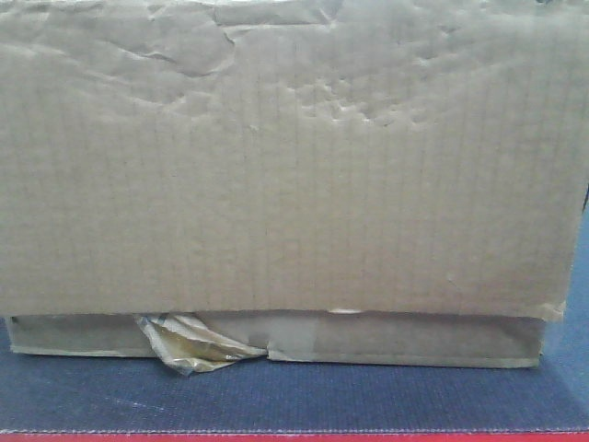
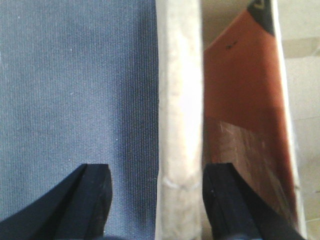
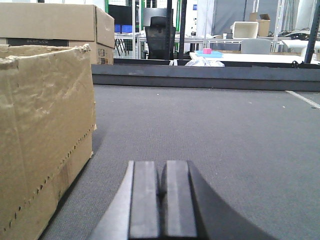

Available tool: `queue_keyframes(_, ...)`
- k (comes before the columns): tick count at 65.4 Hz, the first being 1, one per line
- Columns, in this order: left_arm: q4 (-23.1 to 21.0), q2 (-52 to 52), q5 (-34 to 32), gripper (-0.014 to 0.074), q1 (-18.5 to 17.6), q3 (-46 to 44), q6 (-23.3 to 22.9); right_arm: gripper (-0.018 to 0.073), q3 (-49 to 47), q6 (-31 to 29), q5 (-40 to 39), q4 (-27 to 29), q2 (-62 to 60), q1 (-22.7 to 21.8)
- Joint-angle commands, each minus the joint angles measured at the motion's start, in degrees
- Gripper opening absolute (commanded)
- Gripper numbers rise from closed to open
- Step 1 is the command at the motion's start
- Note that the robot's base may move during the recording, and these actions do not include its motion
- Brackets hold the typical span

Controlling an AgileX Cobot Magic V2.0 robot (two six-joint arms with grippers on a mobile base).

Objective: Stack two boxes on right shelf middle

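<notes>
Closest to the left wrist camera, the left gripper is being held released. Its black fingers are spread to either side of a pale upright cardboard wall. The right-hand finger is lying just beside that wall, a gap is being left on the other side, and nothing is being clamped. The dark grey mat is being shown left of the wall, and an orange-brown surface right of it. In the right wrist view the right gripper is being shown clenched, pads pressed together with nothing between them, low over the mat. Just to its left the large cardboard box is standing, its face crumpled and its top edge torn. In the front view the large cardboard box is standing on the mat near its red edge. A crumpled strip of glossy tape is hanging at the box's front. Farther back, another cardboard box, a black office chair and white tables are being seen.
</notes>
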Motion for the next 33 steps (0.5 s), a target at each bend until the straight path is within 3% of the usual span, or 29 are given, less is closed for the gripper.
queue_keyframes(1, -0.34, -0.96, -0.16, 0.0318, 0.13, 0.16, 0.39, -0.0162, 0.05, 0.00, -0.86, 0.34, -0.16, -0.23)
queue_keyframes(26, -1.87, -0.96, -0.16, 0.0318, 0.13, -0.18, 0.92, -0.0162, 0.05, 0.00, -1.12, 0.34, -0.16, -0.23)
queue_keyframes(33, -2.21, -0.96, -0.16, 0.0318, 0.27, -0.18, 1.67, -0.0162, 0.05, 0.00, -5.95, 0.34, -0.16, -0.23)
